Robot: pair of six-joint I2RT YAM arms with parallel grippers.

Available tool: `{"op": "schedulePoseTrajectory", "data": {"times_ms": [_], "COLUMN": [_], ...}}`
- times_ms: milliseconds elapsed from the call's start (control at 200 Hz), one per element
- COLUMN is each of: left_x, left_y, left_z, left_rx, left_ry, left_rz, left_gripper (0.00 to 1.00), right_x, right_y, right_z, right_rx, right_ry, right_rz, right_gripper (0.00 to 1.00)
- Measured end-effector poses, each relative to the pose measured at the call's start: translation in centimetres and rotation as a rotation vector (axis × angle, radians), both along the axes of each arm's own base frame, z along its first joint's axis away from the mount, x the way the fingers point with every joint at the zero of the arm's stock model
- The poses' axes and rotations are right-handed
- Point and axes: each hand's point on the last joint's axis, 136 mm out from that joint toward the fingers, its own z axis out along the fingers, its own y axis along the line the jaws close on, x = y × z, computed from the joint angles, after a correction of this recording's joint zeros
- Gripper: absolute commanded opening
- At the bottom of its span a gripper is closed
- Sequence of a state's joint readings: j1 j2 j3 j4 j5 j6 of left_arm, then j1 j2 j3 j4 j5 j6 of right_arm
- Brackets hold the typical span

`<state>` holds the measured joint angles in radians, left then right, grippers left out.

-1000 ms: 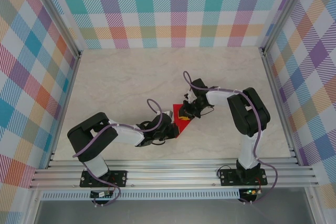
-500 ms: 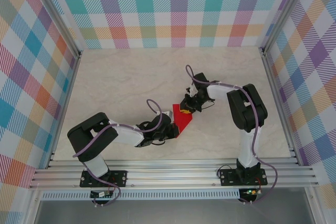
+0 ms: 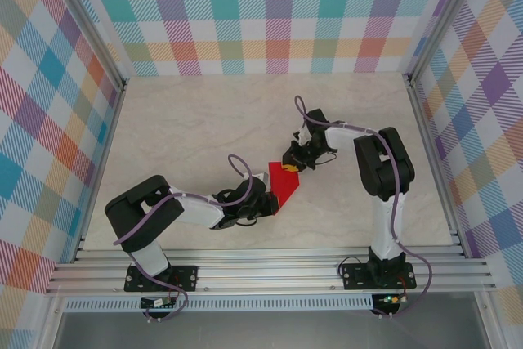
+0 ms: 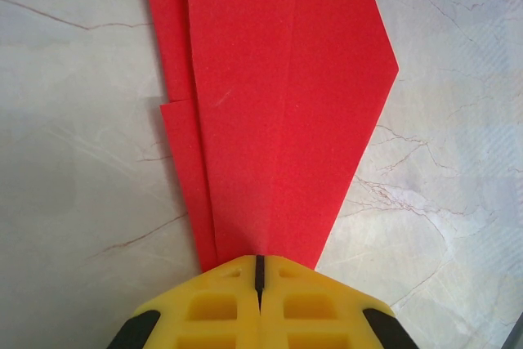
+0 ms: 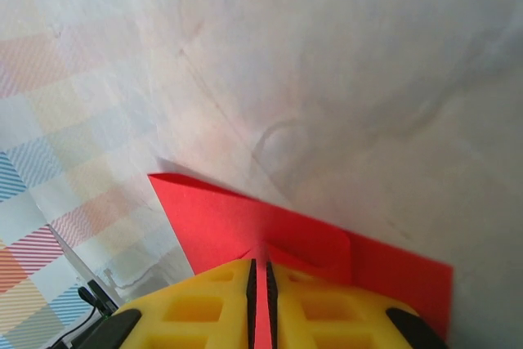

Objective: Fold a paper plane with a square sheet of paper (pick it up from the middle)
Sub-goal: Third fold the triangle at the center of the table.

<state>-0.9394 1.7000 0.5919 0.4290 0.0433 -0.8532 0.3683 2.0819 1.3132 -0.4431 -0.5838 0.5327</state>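
The paper plane [image 3: 283, 186] is a folded red sheet lying on the marble table between the two arms. In the left wrist view the paper plane [image 4: 278, 104] lies flat with long creases, and its narrow end runs under the tips of my left gripper [image 4: 258, 261]. That gripper is shut, with no paper in the slit. My left gripper [image 3: 263, 199] sits at the paper's near-left end. My right gripper [image 3: 291, 167] is at the far end, partly open at a raised fold of the paper [image 5: 245, 218], and a red strip shows between the yellow fingertips [image 5: 212, 284].
Checked walls and aluminium rails [image 3: 270, 261] enclose the marble table [image 3: 188, 128]. A purple cable [image 3: 239, 171] loops over the left wrist and another cable [image 3: 304, 110] over the right. Bare tabletop lies to the far side and to the left.
My right gripper has shifted a little toward the far side, sliding over the paper, and its forearm has swung back. The left arm has not moved.
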Motion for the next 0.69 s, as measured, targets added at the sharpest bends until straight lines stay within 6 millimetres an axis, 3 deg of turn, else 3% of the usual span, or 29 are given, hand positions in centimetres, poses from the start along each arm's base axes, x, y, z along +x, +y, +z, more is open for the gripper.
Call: {"op": "schedulePoseTrajectory", "data": {"times_ms": [405,695], "left_x": [0.0,0.0], "left_y": [0.0,0.0], "left_z": [0.0,0.0], "left_rx": [0.000,0.000], "left_ry": [0.000,0.000], "left_rz": [0.000,0.000], "left_gripper": [0.01,0.01], "right_x": [0.9,6.1], "right_y": [-0.2,-3.2], "right_z": [0.0,0.3], "right_rx": [0.002,-0.037], "right_ry": [0.003,-0.167], "right_rz": [0.007,-0.075], "right_gripper": [0.16,0.17]}}
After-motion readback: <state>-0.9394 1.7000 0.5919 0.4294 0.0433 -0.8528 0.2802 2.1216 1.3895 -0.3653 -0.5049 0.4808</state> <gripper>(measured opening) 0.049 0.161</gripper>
